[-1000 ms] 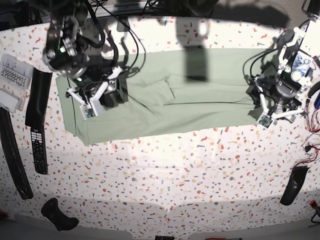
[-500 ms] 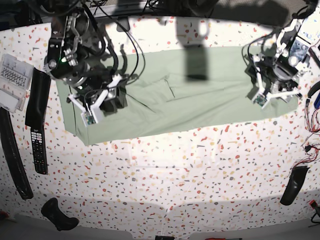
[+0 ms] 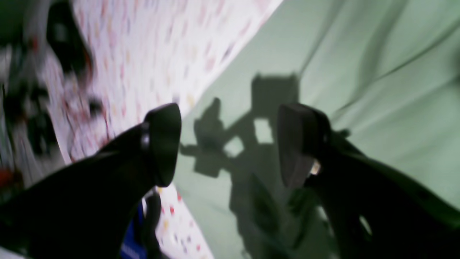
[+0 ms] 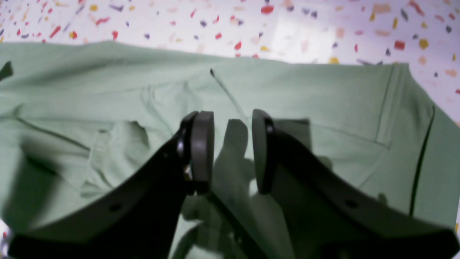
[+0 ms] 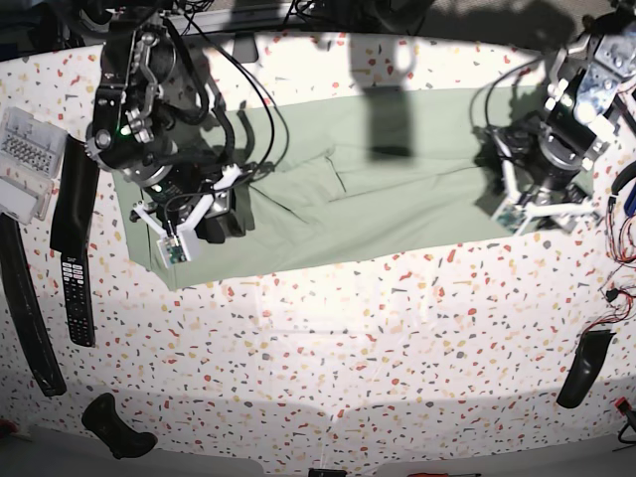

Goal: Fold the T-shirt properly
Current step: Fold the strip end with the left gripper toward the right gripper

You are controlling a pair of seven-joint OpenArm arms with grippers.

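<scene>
The T-shirt (image 5: 397,189) lies as a long pale green band across the far half of the table, with creases near its middle. Over its left end, in the base view, hovers my right gripper (image 5: 204,217). In the right wrist view that gripper (image 4: 231,151) stands open by a narrow gap above the T-shirt (image 4: 305,90), with nothing between its fingers. My left gripper (image 5: 527,204) is over the shirt's right end. In the left wrist view it (image 3: 230,144) stands partly open above the T-shirt (image 3: 377,72), near the cloth's edge, and holds nothing.
A black remote control (image 5: 75,283), a long black strap (image 5: 25,308) and a clear plastic box (image 5: 25,159) lie at the left of the speckled table (image 5: 348,348). Dark objects sit at the front left (image 5: 117,425) and the right (image 5: 583,368). Cables (image 5: 621,288) trail at the right edge.
The arm on the base view's right swung toward the far edge and turned over the shirt's right end. The arm on the left shifted slightly toward the front. Both grippers kept their openings.
</scene>
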